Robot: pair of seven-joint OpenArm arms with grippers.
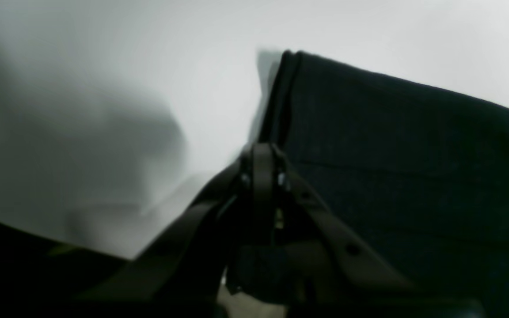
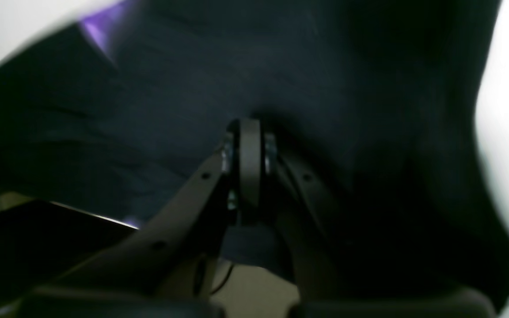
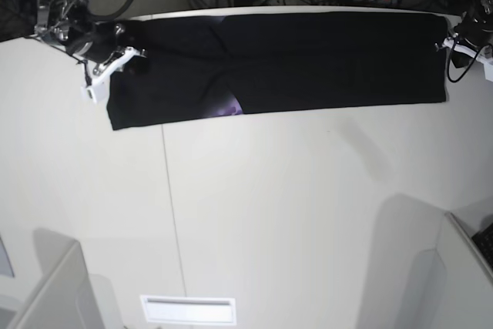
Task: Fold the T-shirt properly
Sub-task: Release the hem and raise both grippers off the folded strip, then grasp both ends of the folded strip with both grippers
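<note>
From the base view, the black cloth T-shirt (image 3: pixel 308 59) lies as a long band across the white tabletop (image 3: pixel 293 213). The wrist views show the left end effector (image 1: pixel 263 152) and right end effector (image 2: pixel 250 132) closed, empty, against the cloth's ends.

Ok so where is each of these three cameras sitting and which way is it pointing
Left wrist: on the left arm, looking along its shut end effector at one end of the black T-shirt on the white table.
Right wrist: on the right arm, facing its shut end effector pressed into dark cloth; a purple print shows.
Base: overhead, looking down; both arms sit at the T-shirt's ends.
Shared: all three show the T-shirt; the base view also catches the purple print.
</note>
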